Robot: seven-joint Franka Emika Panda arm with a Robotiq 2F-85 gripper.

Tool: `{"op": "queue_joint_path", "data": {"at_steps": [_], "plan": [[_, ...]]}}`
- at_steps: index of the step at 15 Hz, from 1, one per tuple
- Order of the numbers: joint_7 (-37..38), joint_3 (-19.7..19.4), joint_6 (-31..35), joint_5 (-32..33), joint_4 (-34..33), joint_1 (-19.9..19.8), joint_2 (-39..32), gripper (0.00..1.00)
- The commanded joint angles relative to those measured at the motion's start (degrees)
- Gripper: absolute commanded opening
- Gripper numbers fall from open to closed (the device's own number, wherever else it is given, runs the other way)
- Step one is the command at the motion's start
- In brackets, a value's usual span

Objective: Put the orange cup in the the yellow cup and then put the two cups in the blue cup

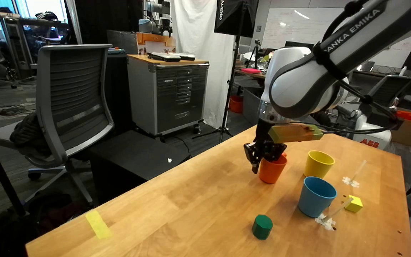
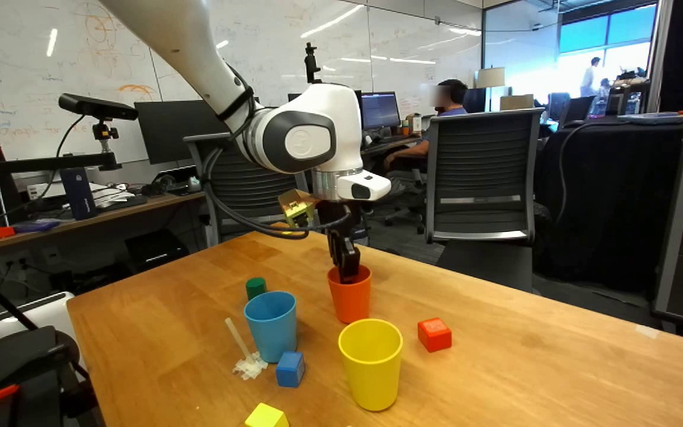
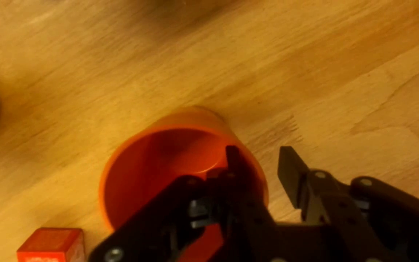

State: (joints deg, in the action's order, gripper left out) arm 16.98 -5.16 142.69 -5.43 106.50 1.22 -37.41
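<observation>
Fingers [image 3: 292, 175] spread astride wall of orange cup [image 2: 351, 303], likely for rim pinch; yellow cup [image 2: 372, 372] mouth-up inside table [image 2: 555, 362] edges, presumably to receive it.

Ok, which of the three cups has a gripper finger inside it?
The orange cup: the open gripper straddles its wall, one finger inside, the other outside. The yellow cup and blue cup have no finger inside.

The gripper [image 3: 259, 153] straddles the wall of the orange cup [image 3: 169, 156] — in an exterior view, bare table [image 1: 191, 200] leaves room on the left, but the yellow cup [image 1: 318, 166] blocks the right, the blue cup [image 1: 312, 200] the near right.
</observation>
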Motion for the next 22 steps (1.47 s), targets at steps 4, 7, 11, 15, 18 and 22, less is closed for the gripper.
{"op": "queue_joint_path", "data": {"at_steps": [4, 7, 11, 15, 18, 22], "plan": [[-1.5, 0.0, -1.7, 0.8, -0.1, -0.2, 1.5, 0.00], [-0.2, -1.1, -2.1, 2.1, 1.4, 0.7, 3.4, 0.01], [2.7, -3.8, -4.8, 5.8, 2.4, 2.2, 6.2, 0.01], [5.6, -6.3, -8.6, 9.6, 3.9, 2.0, 11.5, 0.01], [6.8, -7.5, -10.2, 11.6, 6.0, 1.1, 15.8, 0.01], [8.3, -8.6, -10.7, 14.5, 9.6, -0.1, 20.3, 0.01]]}}
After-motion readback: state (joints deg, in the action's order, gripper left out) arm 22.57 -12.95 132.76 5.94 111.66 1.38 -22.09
